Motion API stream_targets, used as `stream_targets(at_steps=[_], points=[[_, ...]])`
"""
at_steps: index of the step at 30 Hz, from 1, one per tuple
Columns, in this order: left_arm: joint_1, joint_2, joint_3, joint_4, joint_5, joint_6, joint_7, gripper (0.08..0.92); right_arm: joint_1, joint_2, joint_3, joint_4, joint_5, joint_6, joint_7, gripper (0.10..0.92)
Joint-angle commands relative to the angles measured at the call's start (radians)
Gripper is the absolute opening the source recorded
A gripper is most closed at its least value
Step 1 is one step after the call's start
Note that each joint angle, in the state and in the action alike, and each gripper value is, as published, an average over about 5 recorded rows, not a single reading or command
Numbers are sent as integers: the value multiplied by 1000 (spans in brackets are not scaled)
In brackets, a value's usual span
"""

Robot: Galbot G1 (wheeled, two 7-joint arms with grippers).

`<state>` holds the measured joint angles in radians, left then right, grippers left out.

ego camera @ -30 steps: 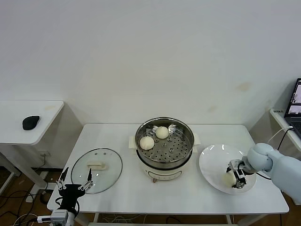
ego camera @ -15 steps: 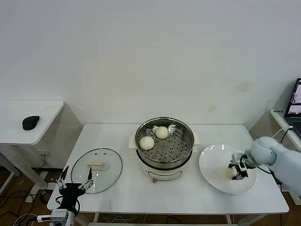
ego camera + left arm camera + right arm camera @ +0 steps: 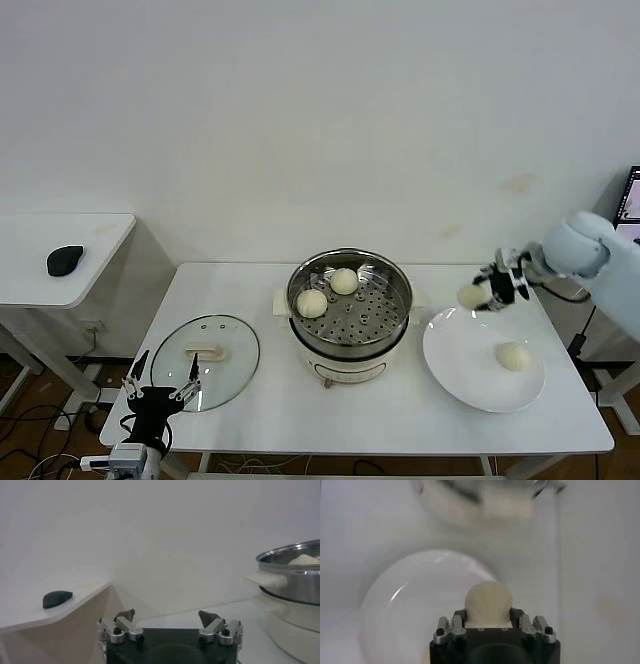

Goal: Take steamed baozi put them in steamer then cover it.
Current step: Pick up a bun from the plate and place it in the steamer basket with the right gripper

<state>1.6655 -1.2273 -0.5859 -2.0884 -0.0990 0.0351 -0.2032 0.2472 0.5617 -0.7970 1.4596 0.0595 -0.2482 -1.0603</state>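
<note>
My right gripper (image 3: pixel 483 294) is shut on a cream-white baozi (image 3: pixel 470 296) (image 3: pixel 488 602), held in the air above the far edge of the white plate (image 3: pixel 455 355), right of the steamer. The shiny steamer (image 3: pixel 398 320) stands mid-table on its cream pot base and holds two baozi (image 3: pixel 312 303) (image 3: pixel 345 282). One more baozi (image 3: pixel 513 356) lies on the plate. The glass cover (image 3: pixel 238 358) lies flat on the table at the left. My left gripper (image 3: pixel 160 391) (image 3: pixel 167 617) hangs open and empty by the table's front left corner, near the cover's edge.
A side table (image 3: pixel 20 250) at the far left carries a black mouse (image 3: pixel 65 260). A laptop (image 3: pixel 628 215) shows at the right edge. The steamer's rim (image 3: pixel 290 559) shows in the left wrist view.
My right gripper shut on a baozi on the plate, lifted it and carried it up and back towards the steamer. A second baozi now shows on the plate. The left arm stayed still.
</note>
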Motion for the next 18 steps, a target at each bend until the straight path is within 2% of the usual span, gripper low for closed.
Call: stream_targets(at_steps=[1,6,15,18], points=[[-3,-1,2,1,2,1,0,823,264,158,-179,41,146,22,29,551],[-4,-12,0,-1,8,1,0,823,297,287,-303,57,172,93,66,551],[1,-28,-15,-6,9,-1,-2,823,300,430,-456,-14,-39,347,68,551],[3,-31,-20,-6,8,-2,-3,823,304,450,-490,-15,-69,419,58,551]])
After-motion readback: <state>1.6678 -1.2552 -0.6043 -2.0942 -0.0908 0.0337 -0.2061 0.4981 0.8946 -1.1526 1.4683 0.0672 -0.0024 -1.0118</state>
